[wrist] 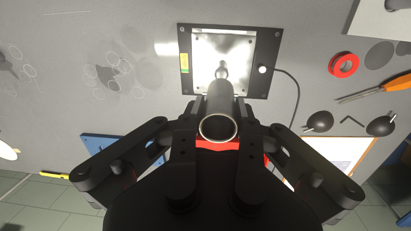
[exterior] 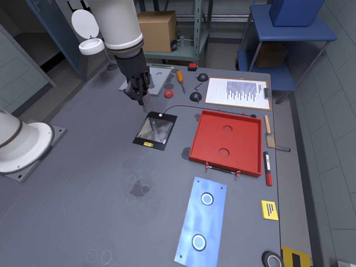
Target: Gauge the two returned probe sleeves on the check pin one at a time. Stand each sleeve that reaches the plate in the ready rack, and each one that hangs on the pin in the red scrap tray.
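Observation:
The metal probe sleeve [exterior: 146, 102] hangs above the check pin [exterior: 154, 126], clear of it, with the pin standing upright on its shiny plate [exterior: 155, 130]. I hold this sleeve upright in my closed gripper [exterior: 140, 95]; the wrist camera looks down its open bore [wrist: 219, 129] toward the pin [wrist: 222, 69]. The red scrap tray [exterior: 227, 142] lies to the right of the plate, with nothing in it. The blue ready rack [exterior: 201, 221] lies nearer, its two ringed sockets unfilled. The second sleeve [wrist: 398, 3] stands on a grey plate at the table's far edge, mostly out of frame.
The black base around the gauge plate carries a white knob [exterior: 160, 115] with a cable running right. Behind it lie a red tape ring [exterior: 168, 94], an orange screwdriver [exterior: 180, 78], two black domes and a clipboard [exterior: 239, 93]. The robot base [exterior: 20, 144] stands at the left.

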`<act>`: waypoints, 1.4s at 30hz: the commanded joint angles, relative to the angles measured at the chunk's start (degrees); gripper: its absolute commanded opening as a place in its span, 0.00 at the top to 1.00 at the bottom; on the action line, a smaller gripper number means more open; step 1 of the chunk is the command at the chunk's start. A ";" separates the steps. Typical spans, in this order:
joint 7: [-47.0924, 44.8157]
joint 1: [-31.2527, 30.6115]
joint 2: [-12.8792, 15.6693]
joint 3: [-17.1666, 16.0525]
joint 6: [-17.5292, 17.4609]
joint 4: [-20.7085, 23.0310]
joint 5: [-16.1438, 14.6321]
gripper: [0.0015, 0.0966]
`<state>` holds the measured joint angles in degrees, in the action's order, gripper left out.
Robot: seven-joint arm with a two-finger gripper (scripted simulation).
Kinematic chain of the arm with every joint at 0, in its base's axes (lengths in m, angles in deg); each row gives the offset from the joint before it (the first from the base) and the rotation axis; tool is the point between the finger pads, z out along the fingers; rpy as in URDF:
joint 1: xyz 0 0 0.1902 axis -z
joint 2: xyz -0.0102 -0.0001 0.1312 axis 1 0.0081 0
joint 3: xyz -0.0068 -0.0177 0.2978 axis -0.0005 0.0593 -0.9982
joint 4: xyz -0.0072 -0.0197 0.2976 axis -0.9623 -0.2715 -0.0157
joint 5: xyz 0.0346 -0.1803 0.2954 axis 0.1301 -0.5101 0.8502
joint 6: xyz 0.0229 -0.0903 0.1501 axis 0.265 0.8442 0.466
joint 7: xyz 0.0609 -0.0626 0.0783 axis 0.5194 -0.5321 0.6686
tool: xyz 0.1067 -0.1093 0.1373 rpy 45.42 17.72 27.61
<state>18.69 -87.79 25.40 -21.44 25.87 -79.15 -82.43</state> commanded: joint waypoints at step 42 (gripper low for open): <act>-2.64 -3.03 8.71 2.21 7.50 15.89 -2.09 0.93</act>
<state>16.03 -90.84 34.19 -19.20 33.44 -63.21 -84.54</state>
